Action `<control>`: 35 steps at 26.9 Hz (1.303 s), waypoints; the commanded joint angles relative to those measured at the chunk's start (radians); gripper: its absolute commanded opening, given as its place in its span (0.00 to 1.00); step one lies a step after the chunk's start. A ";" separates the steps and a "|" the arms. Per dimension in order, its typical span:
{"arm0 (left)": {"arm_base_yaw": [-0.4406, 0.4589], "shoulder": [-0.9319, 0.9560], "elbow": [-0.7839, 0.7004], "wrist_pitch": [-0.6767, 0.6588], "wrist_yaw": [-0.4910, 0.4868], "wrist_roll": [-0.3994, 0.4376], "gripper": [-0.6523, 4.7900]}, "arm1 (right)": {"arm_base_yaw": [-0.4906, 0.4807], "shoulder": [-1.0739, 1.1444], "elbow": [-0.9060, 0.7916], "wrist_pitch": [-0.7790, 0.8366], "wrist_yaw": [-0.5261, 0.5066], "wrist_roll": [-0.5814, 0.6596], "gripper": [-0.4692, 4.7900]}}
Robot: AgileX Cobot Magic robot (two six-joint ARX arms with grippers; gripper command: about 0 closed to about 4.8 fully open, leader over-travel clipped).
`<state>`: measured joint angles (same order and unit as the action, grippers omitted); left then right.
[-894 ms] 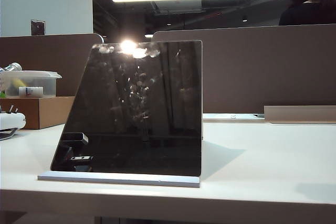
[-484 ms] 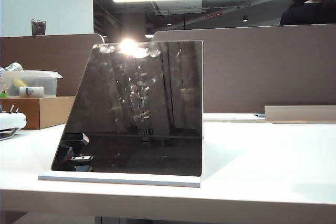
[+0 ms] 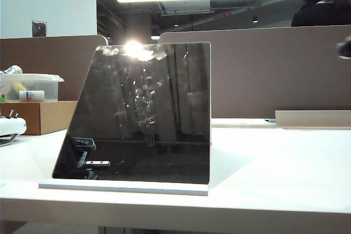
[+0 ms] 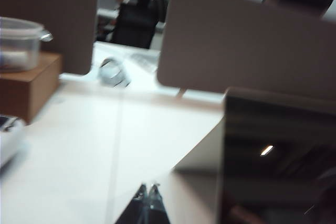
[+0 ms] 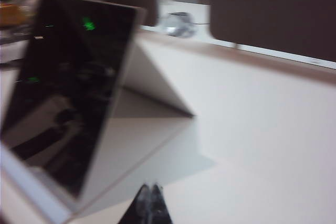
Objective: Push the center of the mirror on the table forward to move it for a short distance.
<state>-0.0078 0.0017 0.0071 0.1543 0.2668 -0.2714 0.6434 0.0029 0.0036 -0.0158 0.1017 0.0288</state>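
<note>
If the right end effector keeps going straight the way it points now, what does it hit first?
Probably nothing soon. The right end effector, shut, points over bare table past the side of the mirror, behind its panel. Further on stands a brown partition. Depth is unclear; the picture is blurred.
</note>
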 commanded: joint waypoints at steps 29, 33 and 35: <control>-0.808 0.089 0.006 0.058 -0.297 -0.227 0.11 | 0.242 0.062 -0.004 0.015 0.001 0.000 0.08; -0.849 0.224 0.050 0.092 -0.356 -0.173 0.11 | 0.242 0.089 -0.004 0.016 0.001 0.001 0.08; -0.849 0.318 0.089 0.102 -0.406 -0.144 0.11 | 0.243 0.106 -0.004 0.012 0.001 0.001 0.08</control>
<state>-0.8574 0.2604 0.0647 0.2241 -0.0891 -0.4568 0.8841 0.0990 0.0036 -0.0170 0.1040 0.0288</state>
